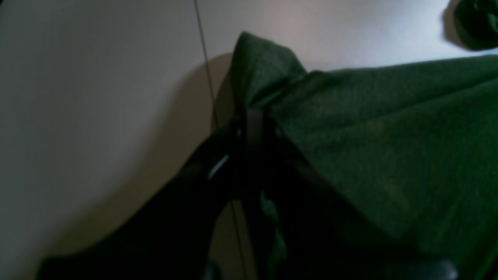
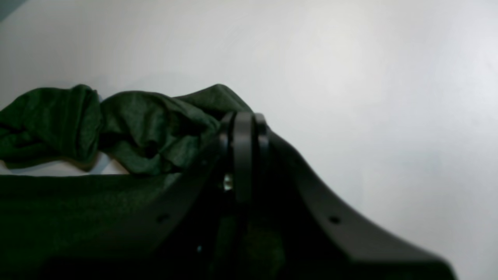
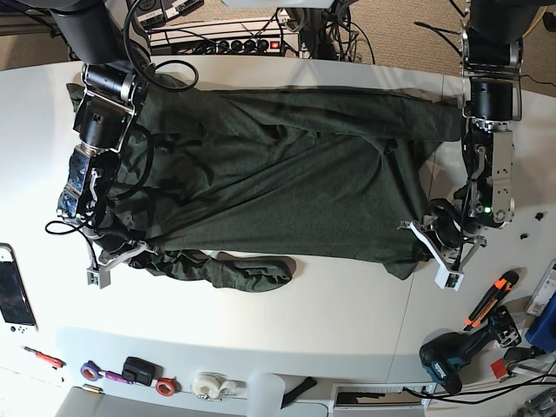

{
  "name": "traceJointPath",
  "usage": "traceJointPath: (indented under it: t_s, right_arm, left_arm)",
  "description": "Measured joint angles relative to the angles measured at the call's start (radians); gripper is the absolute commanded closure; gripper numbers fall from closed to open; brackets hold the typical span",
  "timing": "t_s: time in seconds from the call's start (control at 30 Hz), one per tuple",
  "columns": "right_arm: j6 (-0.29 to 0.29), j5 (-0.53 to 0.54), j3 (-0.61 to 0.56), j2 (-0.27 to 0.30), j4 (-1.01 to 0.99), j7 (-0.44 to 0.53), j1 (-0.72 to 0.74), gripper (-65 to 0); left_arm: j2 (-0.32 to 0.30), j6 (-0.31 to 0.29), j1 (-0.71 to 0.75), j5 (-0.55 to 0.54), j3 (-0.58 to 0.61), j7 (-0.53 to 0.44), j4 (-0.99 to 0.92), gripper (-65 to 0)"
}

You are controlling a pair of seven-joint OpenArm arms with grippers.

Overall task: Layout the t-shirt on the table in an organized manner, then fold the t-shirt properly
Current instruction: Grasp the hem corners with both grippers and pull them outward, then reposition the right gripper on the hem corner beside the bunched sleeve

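White worktop (image 3: 347, 304) carried the t-shirt (image 3: 287, 174), spread wide between both arms. Left end effector (image 1: 255, 116) and right end effector (image 2: 243, 120) each pinched a fabric edge, jaws pressed together.

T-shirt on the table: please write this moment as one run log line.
phase: laying out | t-shirt: spread wide on table, wrinkled | left gripper: shut on t-shirt edge | right gripper: shut on t-shirt edge
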Motion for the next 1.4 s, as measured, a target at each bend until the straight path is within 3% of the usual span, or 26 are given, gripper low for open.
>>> traceJointPath:
  t_s: [0.63, 0.67, 0.8, 1.07, 1.27, 1.4]
  right_arm:
    - [0.000, -0.032, 0.000, 0.000, 0.000, 0.004, 0.000, 0.0]
    - [0.000, -0.041, 0.000, 0.000, 0.000, 0.004, 0.000, -2.4]
    - [0.000, -0.050, 0.000, 0.000, 0.000, 0.016, 0.000, -22.9]
    - [0.000, -0.061, 0.000, 0.001, 0.000, 0.201, 0.007, -24.9]
    - [0.000, -0.072, 0.000, 0.021, -0.001, 0.142, 0.064, -24.9]
    - [-0.021, 0.021, 0.107, 0.080, -0.002, 0.009, 0.077, -24.9]
  left_arm:
    - [0.000, 0.000, -0.001, 0.041, 0.000, -0.043, 0.000, 0.0]
    - [0.000, 0.000, 0.000, 0.041, 0.000, -0.043, 0.000, 0.0]
    - [0.000, 0.000, 0.000, 0.041, 0.000, -0.044, 0.000, 0.0]
    - [0.000, 0.000, -0.001, 0.041, 0.000, -0.044, 0.000, 0.0]
    - [0.000, 0.000, 0.000, 0.041, 0.000, -0.044, 0.000, -0.4]
    - [0.000, 0.000, 0.002, 0.041, 0.000, -0.044, 0.000, -14.0]
